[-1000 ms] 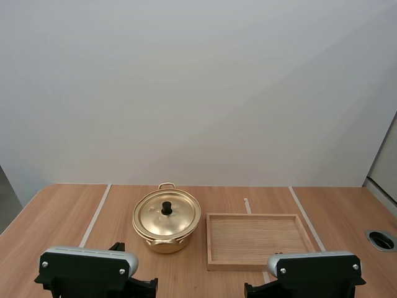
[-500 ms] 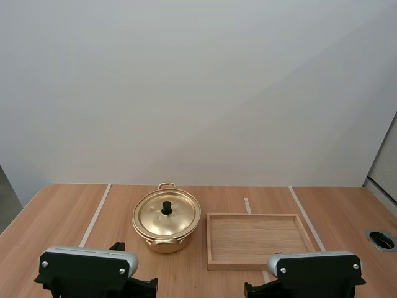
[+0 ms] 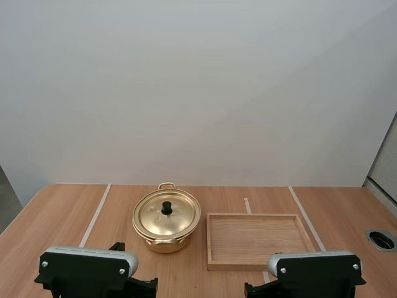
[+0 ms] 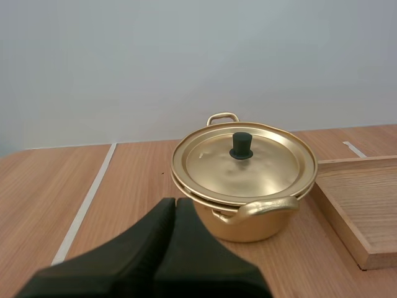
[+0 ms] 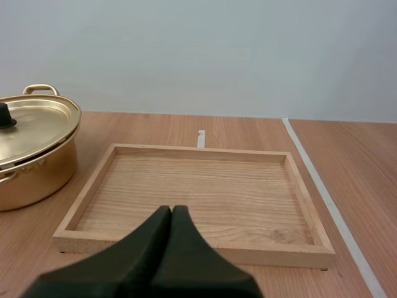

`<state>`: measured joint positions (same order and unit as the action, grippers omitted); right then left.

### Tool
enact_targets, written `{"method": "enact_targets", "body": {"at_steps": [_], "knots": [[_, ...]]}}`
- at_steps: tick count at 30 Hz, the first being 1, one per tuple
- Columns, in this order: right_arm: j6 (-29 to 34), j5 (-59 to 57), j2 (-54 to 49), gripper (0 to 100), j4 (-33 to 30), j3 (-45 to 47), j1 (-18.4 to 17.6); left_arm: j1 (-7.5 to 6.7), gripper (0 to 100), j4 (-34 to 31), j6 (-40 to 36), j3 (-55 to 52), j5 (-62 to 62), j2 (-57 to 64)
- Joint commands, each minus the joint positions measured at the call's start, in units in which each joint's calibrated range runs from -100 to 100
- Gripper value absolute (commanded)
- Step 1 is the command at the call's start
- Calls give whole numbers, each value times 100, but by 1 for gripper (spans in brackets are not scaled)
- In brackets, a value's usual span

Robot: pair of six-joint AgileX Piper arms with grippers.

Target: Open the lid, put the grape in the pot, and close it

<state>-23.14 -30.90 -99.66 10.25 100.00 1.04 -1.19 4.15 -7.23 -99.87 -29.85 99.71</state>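
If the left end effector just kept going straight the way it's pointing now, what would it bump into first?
Probably the pot: the shut left end effector aims at its near side, beside the front handle. Depth is unclear, so it might only skim that edge.

A wooden tray (image 3: 255, 239) lies flat just right of the table's (image 3: 62, 211) middle, with a round opening (image 3: 381, 239) near the table's right edge.
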Motion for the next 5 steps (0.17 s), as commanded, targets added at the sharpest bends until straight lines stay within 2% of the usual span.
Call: {"method": "enact_targets", "body": {"at_steps": [1, 5], "knots": [[-32, -17, -34, 0, 21, 0, 20, -20, 1, -25, 28, -13, 193, 29], [-32, -17, -34, 0, 21, 0, 20, -20, 1, -25, 28, -13, 193, 29]]}}
